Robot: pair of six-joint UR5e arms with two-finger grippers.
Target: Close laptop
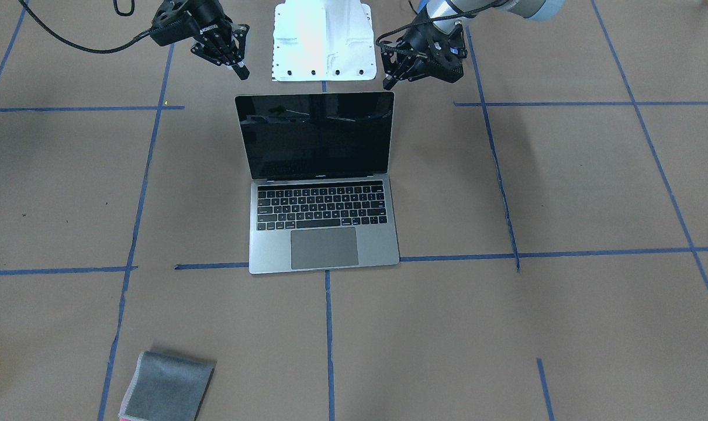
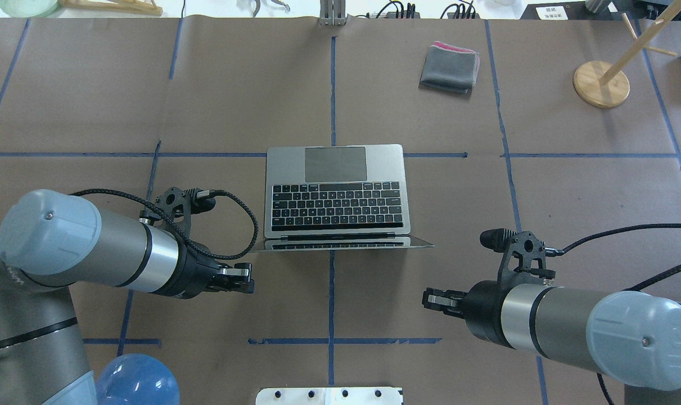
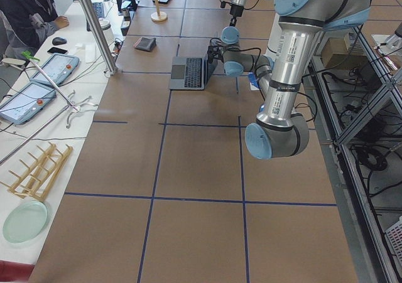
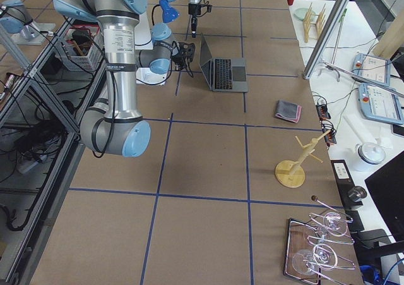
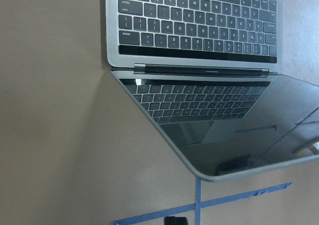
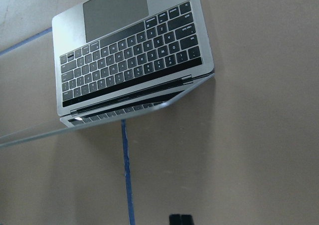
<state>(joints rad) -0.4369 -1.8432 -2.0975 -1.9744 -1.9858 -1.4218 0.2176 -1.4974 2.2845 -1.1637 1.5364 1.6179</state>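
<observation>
The laptop [image 1: 321, 202] is sitting open in the middle of the worktop [image 1: 564, 175], its lid leaning back toward the robot. Being stiff, slick metal with fragile glass, it is calling for a gentle push on the lid's top edge. The left gripper [image 1: 392, 79] and right gripper [image 1: 241, 69] are hovering behind it, jaws pressed together.

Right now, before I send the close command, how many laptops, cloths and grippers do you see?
Laptop: 1
Folded grey cloth: 1
Grippers: 2, the left gripper and the right gripper
Total: 4
</observation>
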